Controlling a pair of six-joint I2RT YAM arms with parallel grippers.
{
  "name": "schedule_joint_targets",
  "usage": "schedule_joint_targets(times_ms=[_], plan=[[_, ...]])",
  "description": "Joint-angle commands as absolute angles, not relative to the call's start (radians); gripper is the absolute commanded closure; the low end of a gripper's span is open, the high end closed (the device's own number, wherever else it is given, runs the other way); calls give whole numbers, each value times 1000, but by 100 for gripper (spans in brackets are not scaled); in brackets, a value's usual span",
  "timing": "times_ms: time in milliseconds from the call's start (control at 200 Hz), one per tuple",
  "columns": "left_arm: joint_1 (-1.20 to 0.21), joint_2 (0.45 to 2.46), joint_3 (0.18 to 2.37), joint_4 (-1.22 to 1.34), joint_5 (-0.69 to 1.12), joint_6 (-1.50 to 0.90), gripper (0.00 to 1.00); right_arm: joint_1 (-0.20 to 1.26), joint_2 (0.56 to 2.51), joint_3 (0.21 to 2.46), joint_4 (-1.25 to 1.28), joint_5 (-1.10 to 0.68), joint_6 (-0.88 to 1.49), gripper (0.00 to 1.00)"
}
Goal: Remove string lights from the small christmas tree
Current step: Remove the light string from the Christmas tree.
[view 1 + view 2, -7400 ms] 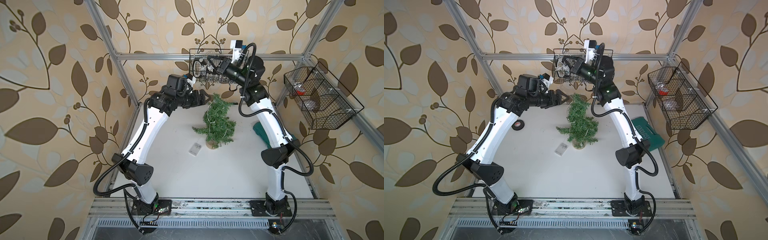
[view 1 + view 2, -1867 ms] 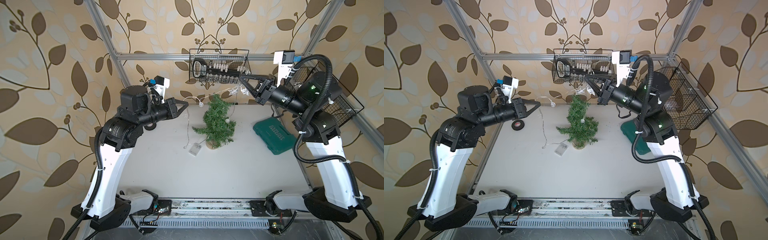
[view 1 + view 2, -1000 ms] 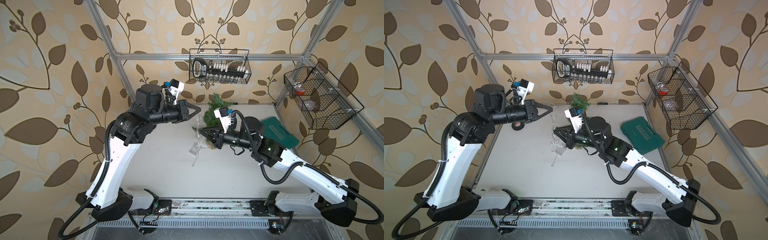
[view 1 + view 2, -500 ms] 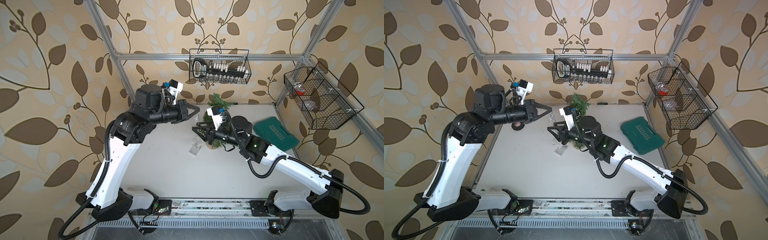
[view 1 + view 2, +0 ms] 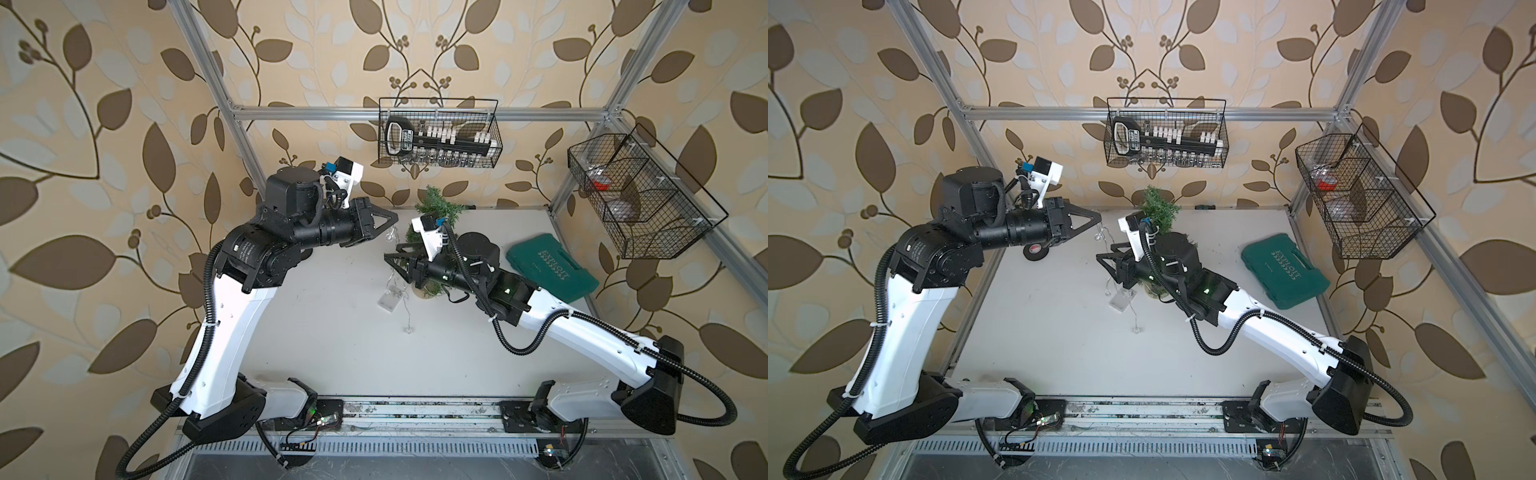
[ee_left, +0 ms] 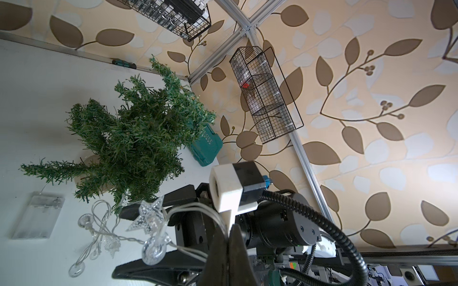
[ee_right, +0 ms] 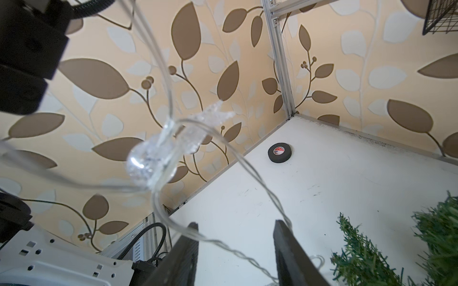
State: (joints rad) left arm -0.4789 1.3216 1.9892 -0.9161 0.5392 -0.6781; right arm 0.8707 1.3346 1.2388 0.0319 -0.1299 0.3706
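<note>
The small christmas tree (image 5: 437,207) (image 5: 1158,210) stands near the middle of the table on its tan disc base, partly hidden by my right arm. The string lights (image 5: 390,239) hang from my left gripper (image 5: 395,215) (image 5: 1098,217), which is shut on the wires (image 6: 229,222), down to the clear battery box (image 5: 388,300) (image 5: 1121,300) (image 6: 37,214) lying on the table. Star and round bulbs (image 6: 146,215) (image 7: 151,161) dangle between the arms. My right gripper (image 5: 388,259) (image 5: 1100,258) (image 7: 236,230) is open in front of the tree (image 6: 133,138), with a twisted strand crossing between its fingers.
A green tool case (image 5: 548,272) lies at the right of the table. A black tape roll (image 5: 1036,250) (image 7: 279,153) sits in the back left corner. Two wire baskets (image 5: 438,133) (image 5: 636,195) hang on the back and right frame rails.
My right gripper has opened and come down from the back basket to in front of the tree. The left gripper has closed on the wires, almost in place.
</note>
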Motion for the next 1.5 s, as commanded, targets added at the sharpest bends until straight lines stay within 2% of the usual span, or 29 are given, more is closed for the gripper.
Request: schedule_joint_targets(times_ms=[0,195,470,540,665,720,840,965,1040,1110,1340,1495], plan=[[-486,1322,2011,-907,528,-653,100,875,1263,1237,1,-85,329,47],[-486,1318,2002,-905,527,-650,100,876,1300,1281,-15,-90,299,39],[-486,1308,2000,-900,523,-655,100,875,1391,1324,11,-147,309,40],[-486,1308,2000,-900,523,-655,100,875,1412,1336,25,-148,318,49],[-486,1316,2008,-891,522,-651,100,874,1433,1385,-10,-173,341,74],[-486,1324,2018,-891,518,-644,100,876,1413,1387,-33,-177,355,85],[-484,1355,2039,-893,517,-637,100,883,1324,1365,-102,-156,388,100],[-480,1385,2091,-888,512,-619,87,884,1198,1353,-215,-116,422,100],[-468,1397,2098,-888,504,-610,60,884,1124,1358,-295,-88,432,100],[-454,1406,2098,-887,490,-600,44,884,1052,1366,-372,-42,438,100],[-433,1422,2056,-881,468,-580,45,882,904,1480,-653,238,421,100],[-425,1412,1963,-867,463,-581,46,882,909,1569,-775,529,392,100]])
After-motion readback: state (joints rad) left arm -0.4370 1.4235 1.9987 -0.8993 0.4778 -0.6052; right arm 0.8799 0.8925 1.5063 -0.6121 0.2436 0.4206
